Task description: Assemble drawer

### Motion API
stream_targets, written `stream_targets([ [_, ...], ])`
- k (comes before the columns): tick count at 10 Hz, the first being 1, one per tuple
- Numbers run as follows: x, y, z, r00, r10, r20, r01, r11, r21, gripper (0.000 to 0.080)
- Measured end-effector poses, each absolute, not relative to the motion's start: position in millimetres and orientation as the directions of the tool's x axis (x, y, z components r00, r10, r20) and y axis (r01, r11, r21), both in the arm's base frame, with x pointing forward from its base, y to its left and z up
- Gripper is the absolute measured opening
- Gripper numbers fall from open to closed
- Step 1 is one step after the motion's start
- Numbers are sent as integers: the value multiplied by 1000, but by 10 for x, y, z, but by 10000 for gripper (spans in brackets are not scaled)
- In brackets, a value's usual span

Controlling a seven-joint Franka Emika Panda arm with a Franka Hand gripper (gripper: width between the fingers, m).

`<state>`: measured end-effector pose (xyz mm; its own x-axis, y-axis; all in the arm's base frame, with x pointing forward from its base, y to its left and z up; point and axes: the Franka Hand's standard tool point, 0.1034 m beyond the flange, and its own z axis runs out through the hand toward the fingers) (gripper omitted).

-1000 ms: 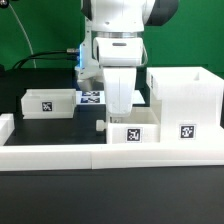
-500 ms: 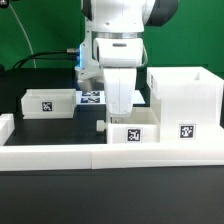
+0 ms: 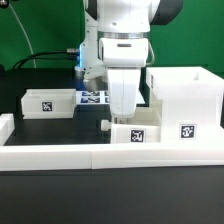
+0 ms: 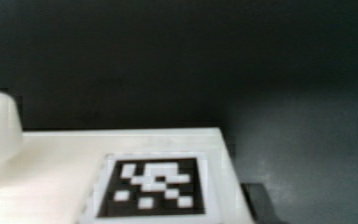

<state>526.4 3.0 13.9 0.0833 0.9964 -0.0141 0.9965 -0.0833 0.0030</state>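
Observation:
In the exterior view my gripper (image 3: 122, 114) reaches down into a small white open-top tray (image 3: 132, 133) with a square tag on its front and a small white knob (image 3: 104, 125) on its left end. The jaws are shut on the tray's wall. The tray stands just left of the tall boxy housing (image 3: 185, 98), close to its side. A second tagged tray (image 3: 48, 102) sits at the exterior view's left. In the wrist view the held tray's white tagged face (image 4: 155, 188) fills the lower part, with one dark finger (image 4: 256, 195) beside it.
A long low white bar (image 3: 90, 156) runs along the front, with a raised end (image 3: 5, 127) at the exterior view's left. The marker board (image 3: 92, 97) lies behind the arm between the left tray and my gripper. A black table lies under everything.
My gripper and the small tray have shifted a little toward the exterior view's right, closer to the housing. The other parts have not moved.

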Motion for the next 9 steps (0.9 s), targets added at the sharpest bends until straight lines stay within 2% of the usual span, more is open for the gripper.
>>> stream_targets([
  [9, 5272, 149, 128, 69, 998, -7, 998, -69, -5, 44],
])
